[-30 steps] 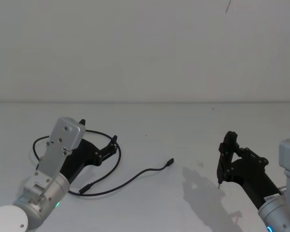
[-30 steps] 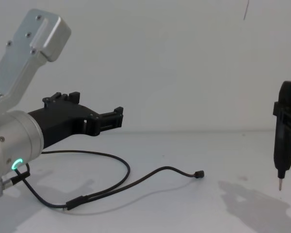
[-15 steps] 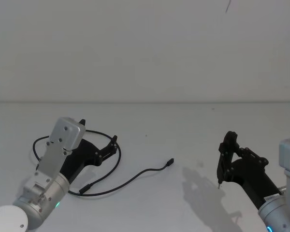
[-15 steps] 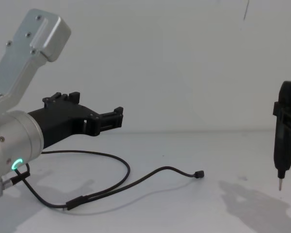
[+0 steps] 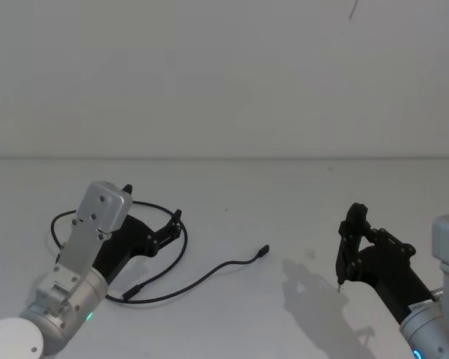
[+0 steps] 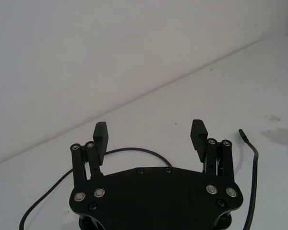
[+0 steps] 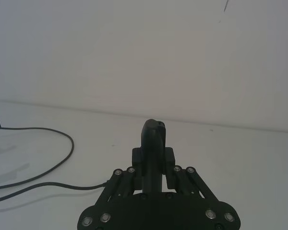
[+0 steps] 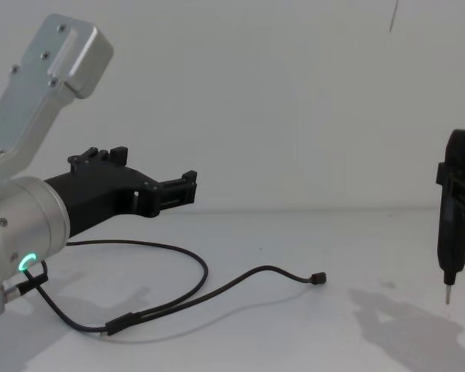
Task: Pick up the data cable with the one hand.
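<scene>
A cable (image 5: 209, 275) is laid on the worktop (image 5: 284, 187), in its left half. Its loop is spread out at the far left, and the left hand (image 5: 154, 203) is held above that loop, apart from the cable, with its fingers spread wide. The longer plug (image 5: 131, 293) is found in front of the loop. The shorter plug (image 5: 263, 250) is stretched out to the right, toward the middle of the worktop. The right hand (image 5: 352, 235) is placed on the right, well apart from the cable. A tool (image 8: 457, 209) is clamped upright in it, with the tip close to the worktop. A wall (image 5: 224, 75) is seen behind the worktop.
</scene>
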